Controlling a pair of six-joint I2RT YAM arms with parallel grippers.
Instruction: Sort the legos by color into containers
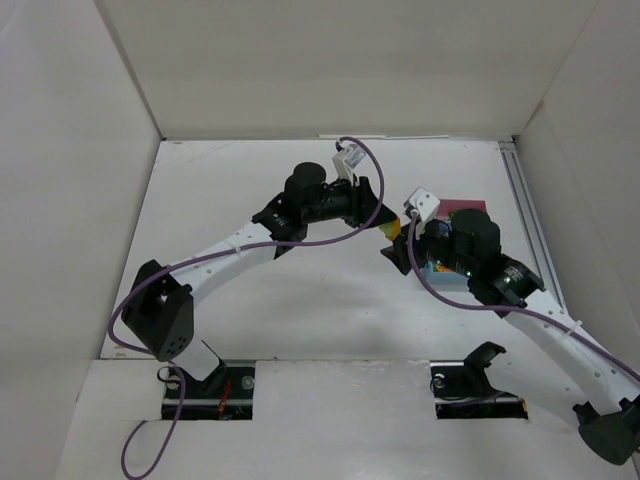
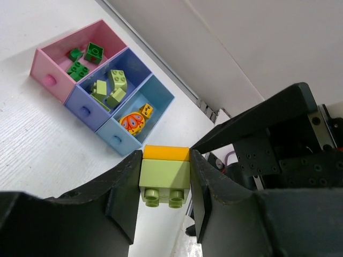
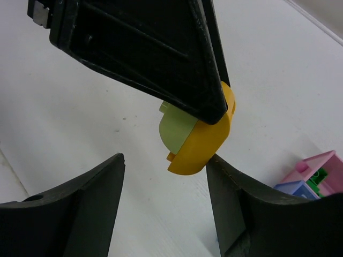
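My left gripper is shut on a lego clump held above the table: a pale yellow-green brick with an orange-yellow piece joined to it. From the top the clump hangs between both arms. My right gripper stands open just below it, with the orange-yellow piece close to its right finger. The containers sit in a row: the pink one holds dark green legos, the dark blue one pale green legos, the light blue one orange ones.
White walls enclose the table on three sides. A metal rail runs along the right wall behind the containers. My right arm covers most of the container row from above. Purple cables loop over the left arm.
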